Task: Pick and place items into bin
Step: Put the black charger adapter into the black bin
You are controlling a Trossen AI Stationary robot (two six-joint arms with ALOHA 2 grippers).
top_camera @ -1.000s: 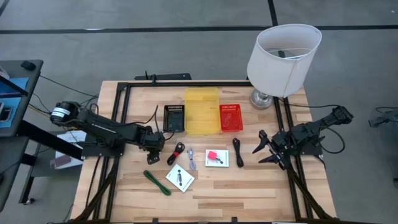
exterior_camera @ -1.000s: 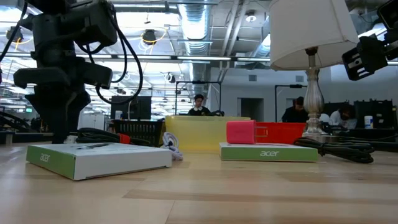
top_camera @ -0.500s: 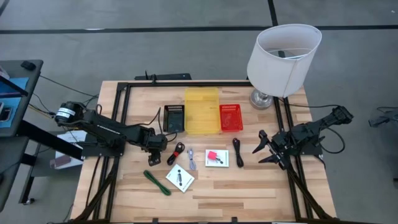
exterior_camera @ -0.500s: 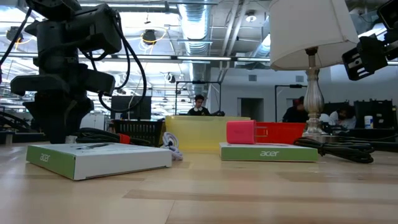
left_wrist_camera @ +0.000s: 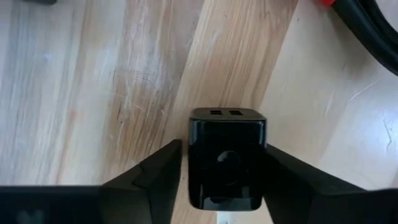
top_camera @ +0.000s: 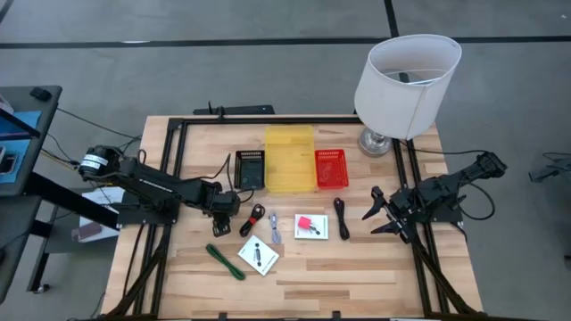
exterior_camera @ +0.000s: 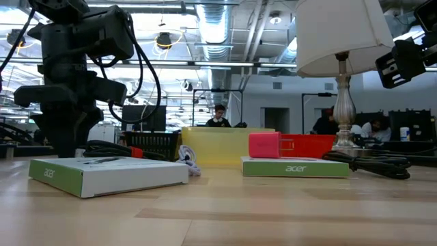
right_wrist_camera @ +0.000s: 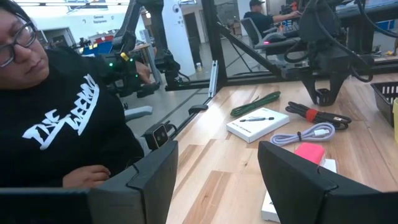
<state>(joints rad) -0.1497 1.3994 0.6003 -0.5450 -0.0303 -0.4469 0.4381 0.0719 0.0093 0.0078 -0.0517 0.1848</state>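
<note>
While the left gripper is low on the table, its fingers are closed against the tiny black block.
Farther right, the right gripper waits above the table edge, fingers apart and empty.

I see a pale wood bench carrying a black bin, a yellow bin and a red bin in a row, with a lamp at the far right corner. Nearer lie a red-black cord, pale cable, black cord, two white boxes, a green cord and a small black block
</note>
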